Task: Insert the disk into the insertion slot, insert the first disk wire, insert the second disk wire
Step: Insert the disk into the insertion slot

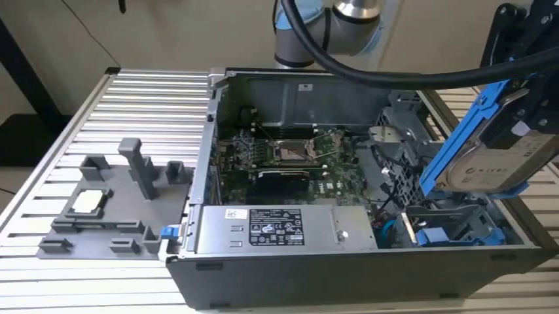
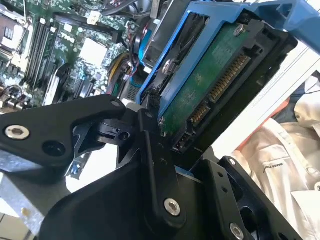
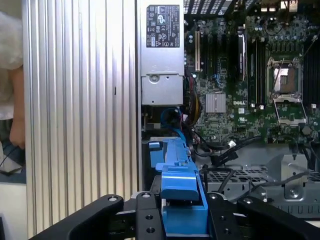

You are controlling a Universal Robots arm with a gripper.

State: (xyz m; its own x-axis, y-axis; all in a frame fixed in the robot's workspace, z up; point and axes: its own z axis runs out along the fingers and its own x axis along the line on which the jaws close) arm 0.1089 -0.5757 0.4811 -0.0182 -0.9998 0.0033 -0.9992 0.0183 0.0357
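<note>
In the exterior view my gripper point(image 1: 527, 127) is shut on the disk point(image 1: 486, 171), a silver-grey drive with a white label in a bright blue carrier. It hangs tilted on edge above the case's near right corner. Below it lies the insertion slot point(image 1: 454, 230), a grey bay with blue rails. The second wrist view shows the disk's green circuit-board underside point(image 2: 207, 87) and its connectors, clamped between black fingers point(image 2: 150, 145). The carrier's blue edge point(image 3: 180, 192) sits between the fingers in the first wrist view. A blue cable point(image 1: 389, 230) lies beside the slot.
The open computer case point(image 1: 209, 131) holds a motherboard point(image 1: 288, 154) and a grey power-supply box point(image 1: 271, 229) with white stickers. A perforated cage point(image 3: 240, 180) stands near the slot. A grey fixture point(image 1: 114, 203) stands at the exterior view's left. A person's white sleeve point(image 2: 280, 160) is nearby.
</note>
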